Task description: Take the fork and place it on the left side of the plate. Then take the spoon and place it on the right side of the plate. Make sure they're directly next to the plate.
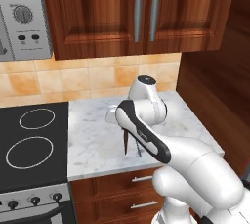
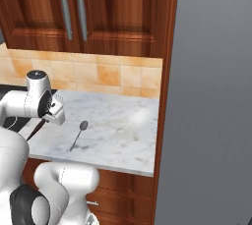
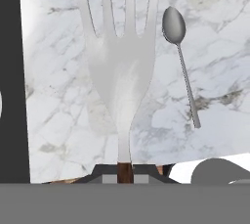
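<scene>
The fork [image 3: 122,66] is up off the marble surface [image 2: 123,130], held by the jaws, which are closed nearly all the way on its slim dark handle; in the hand view the handle runs down between the fingertips and the pale tines fan out toward the top, close to the camera. Gripping the handle end leaves the tines free and lets the fork hang lengthwise from the gripper [image 1: 128,142], so it can probably be laid flat alongside something without the fingers getting in the way. In the left base view the dark handle hangs down just under the wrist, above the surface, and in the right base view it slants down below the hand near the surface's left edge. The spoon [image 2: 78,134] lies flat on the surface, well clear of the fork, bowl toward the back wall and handle toward the front edge; relative to the spoon, the held fork is off to the left in the right base view. It is untouched, which fits the order of the task: fork first, spoon afterwards. The plate cannot be made out for certain. Judging from this, the fork is being carried, not yet placed.
</scene>
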